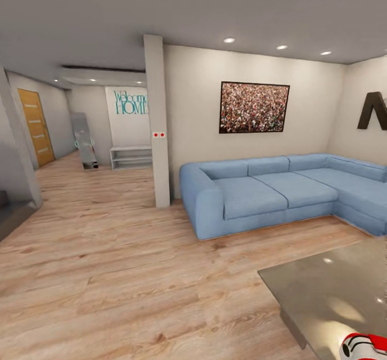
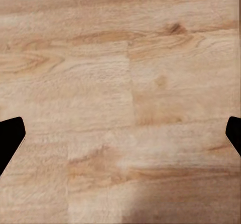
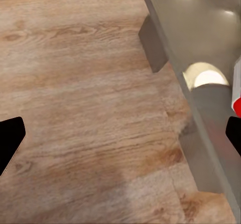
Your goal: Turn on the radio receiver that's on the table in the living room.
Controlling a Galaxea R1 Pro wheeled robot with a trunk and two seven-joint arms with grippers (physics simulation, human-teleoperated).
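The radio receiver (image 1: 364,347), red with a white band, lies on the near corner of the glossy grey-brown table (image 1: 322,290) at the lower right of the head view. My right gripper (image 3: 120,136) is open over the wood floor beside the table's edge (image 3: 201,28). A sliver of the radio receiver (image 3: 236,91) shows close to one black fingertip (image 3: 234,136). My left gripper (image 2: 120,136) is open too, its black fingertips (image 2: 10,138) wide apart above bare floor planks.
A blue sectional sofa (image 1: 269,193) runs along the back wall beyond the table. A grey pillar (image 1: 158,123) stands left of it. Behind the pillar a hallway holds a white bench shelf (image 1: 130,156) and a wooden door (image 1: 36,128). Open plank floor (image 1: 107,274) spreads to the left.
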